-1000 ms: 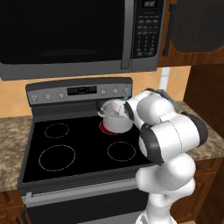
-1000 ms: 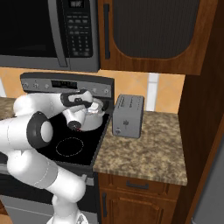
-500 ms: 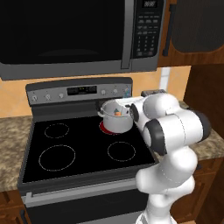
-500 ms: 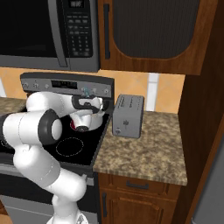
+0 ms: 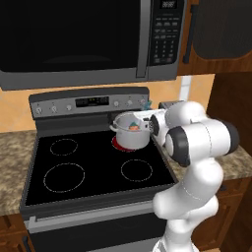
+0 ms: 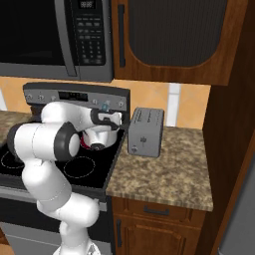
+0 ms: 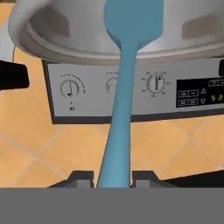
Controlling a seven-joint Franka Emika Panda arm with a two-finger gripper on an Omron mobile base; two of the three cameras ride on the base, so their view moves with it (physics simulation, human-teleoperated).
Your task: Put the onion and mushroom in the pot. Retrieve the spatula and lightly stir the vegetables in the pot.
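Note:
The steel pot (image 5: 129,139) stands on the stove's back right burner, also seen as the pot (image 6: 98,138). The orange-brown onion (image 5: 133,127) lies inside it. I cannot make out the mushroom. My gripper (image 7: 113,177) is shut on the handle of the blue spatula (image 7: 123,109). In the hand view the spatula's blade reaches across the pot's rim (image 7: 65,43). My hand hovers at the pot's right rim, and a blue bit of the spatula (image 6: 105,105) pokes up by it.
The stove's control panel (image 5: 88,102) rises just behind the pot, with the microwave (image 5: 83,39) above. A grey toaster (image 6: 145,131) stands on the granite counter (image 6: 169,169) right of the stove. The front burners (image 5: 64,177) are bare.
My arm's elbow has swung right, away from the front of the pot, so the onion inside now shows. The gripper stays shut on the spatula.

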